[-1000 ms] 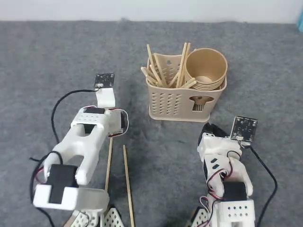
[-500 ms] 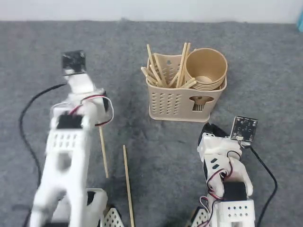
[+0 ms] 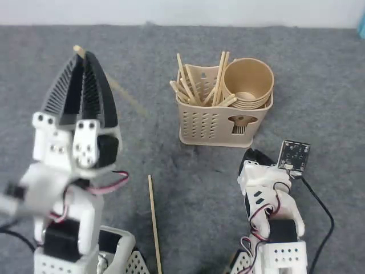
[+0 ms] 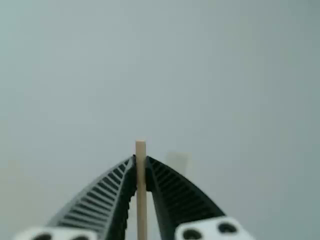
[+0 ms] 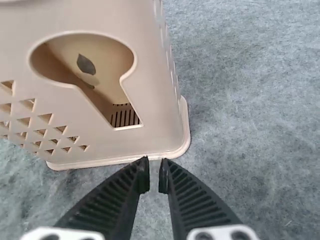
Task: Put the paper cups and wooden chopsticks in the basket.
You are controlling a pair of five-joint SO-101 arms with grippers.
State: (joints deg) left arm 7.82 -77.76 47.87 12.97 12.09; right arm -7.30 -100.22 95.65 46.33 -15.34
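Observation:
My left gripper (image 3: 81, 55) is raised high above the left side of the table, fingers pointing up and shut on a wooden chopstick (image 3: 78, 50) whose tip pokes out past them. In the left wrist view the chopstick (image 4: 140, 148) stands between the fingers of the gripper (image 4: 140, 161) against a blank wall. A second chopstick (image 3: 154, 224) lies on the carpet near the front. The beige basket (image 3: 212, 121) holds several chopsticks (image 3: 197, 80) and stacked paper cups (image 3: 248, 83). My right gripper (image 3: 249, 154) rests shut and empty in front of the basket (image 5: 100, 107), tips (image 5: 153, 179) near its base.
Grey carpet covers the table, with a pale wall along the far edge. Open carpet lies between the raised left arm and the basket. Cables trail beside both arm bases (image 3: 319, 200).
The left arm rose from the carpet with one chopstick in its gripper and swung up toward the camera. One chopstick stays on the carpet. The right arm has not moved.

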